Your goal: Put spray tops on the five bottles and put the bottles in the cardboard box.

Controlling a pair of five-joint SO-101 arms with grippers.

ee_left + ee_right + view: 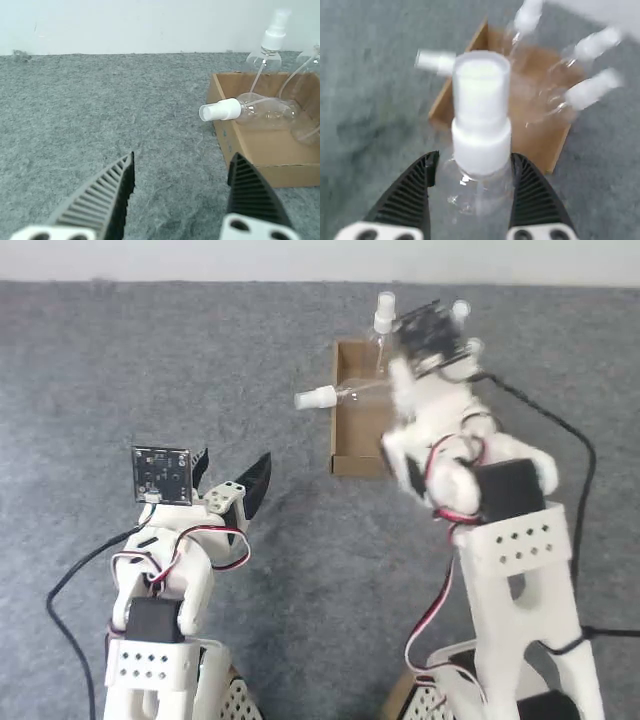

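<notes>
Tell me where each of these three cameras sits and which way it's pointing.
High view: fixed above the table, looking down; left arm and right arm show, box beyond.
Left wrist view: low over the table, facing the box; open left gripper in front.
Right wrist view: above the box, looking down; right gripper shut on a bottle.
Shared: all show the box and the lying bottle.

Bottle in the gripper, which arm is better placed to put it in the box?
Right. The right gripper is shut on the bottle by the box; the left gripper is open, empty and farther off.
</notes>
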